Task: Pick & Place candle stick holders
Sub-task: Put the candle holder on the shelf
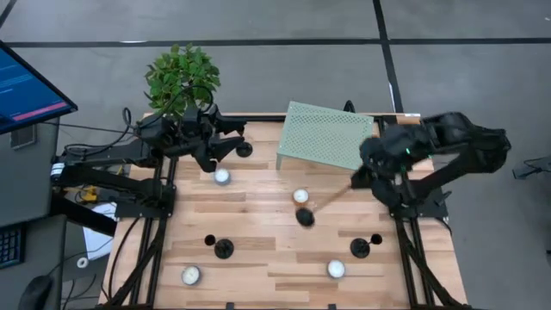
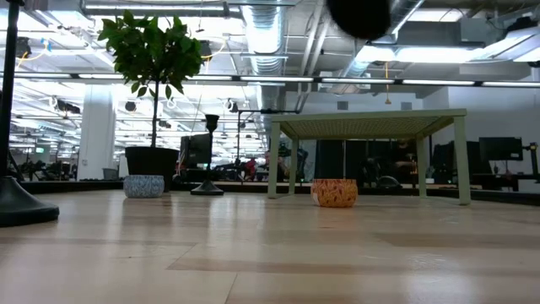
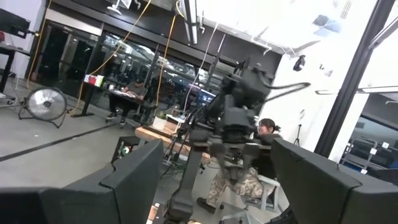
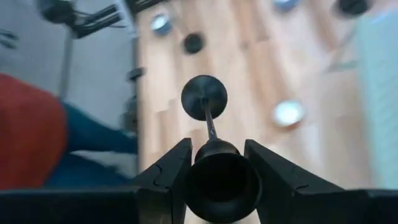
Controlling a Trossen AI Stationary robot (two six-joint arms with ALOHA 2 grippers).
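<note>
Spanning the scene, a wooden table (image 1: 284, 258) meets grey floor (image 1: 258, 21).

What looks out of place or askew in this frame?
Only the candlestick in the right end effector: held by its cup, stem slanting, base off the table. That looks like carrying. Nothing looks spilled or damaged.

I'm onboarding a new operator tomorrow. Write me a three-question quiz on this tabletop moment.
1. True or false: the right gripper is shut on a candle stick holder.
2. Which describes the held candle stick holder? A) upright on the table B) lifted and tilted, disc base away from the gripper C) on top of the green mesh stand
3. Fill in: the left gripper waits with its fingers ____.

Key: 1 true; 2 B; 3 open.
</note>
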